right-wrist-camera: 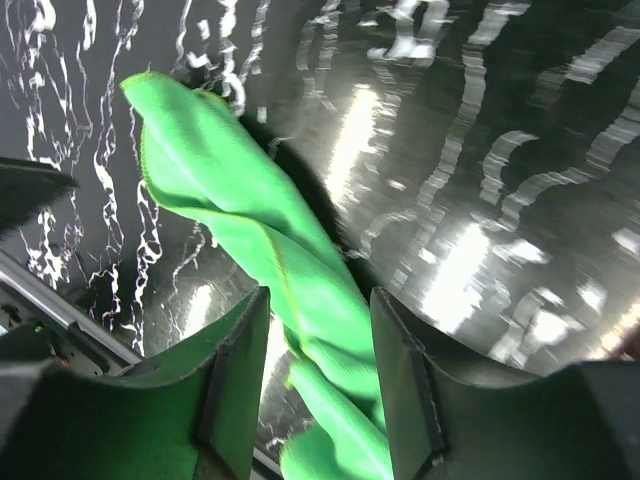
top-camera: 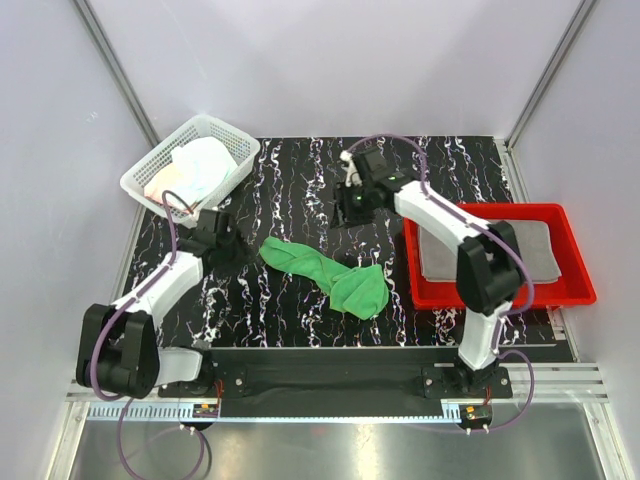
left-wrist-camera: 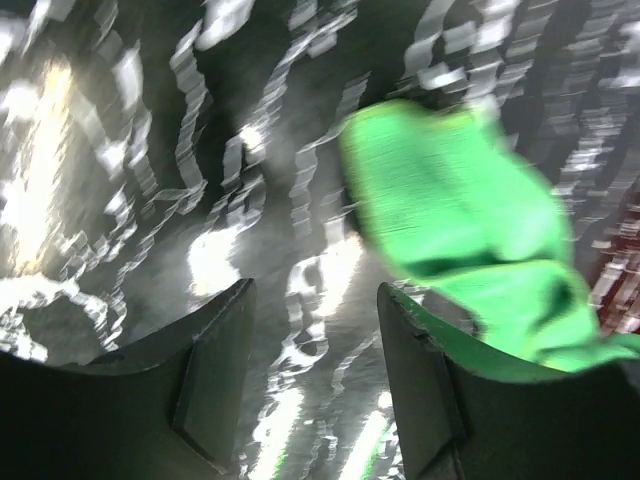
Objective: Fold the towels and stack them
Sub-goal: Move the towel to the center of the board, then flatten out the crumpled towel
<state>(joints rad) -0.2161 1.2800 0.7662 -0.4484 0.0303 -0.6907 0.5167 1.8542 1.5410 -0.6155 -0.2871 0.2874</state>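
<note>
Left gripper (left-wrist-camera: 315,290) and right gripper (right-wrist-camera: 318,295) jaws spread, empty; crumpled bright-green soft cloth towel (top-camera: 330,272) looks limp and light, so I'd pinch its corners.

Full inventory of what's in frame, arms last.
table: 1, black with white marbling, under everything
basket: 1, white mesh, far left corner
red tray: 1, red, right side
green towel: 1, green, crumpled mid-table
grey towel: at least 1, grey, flat in red tray
pale towels: count unclear, mint-white over pinkish, in basket
left tool: 1, black, open and empty, by green towel's left end
right tool: 1, black, open and empty, beyond green towel
</note>
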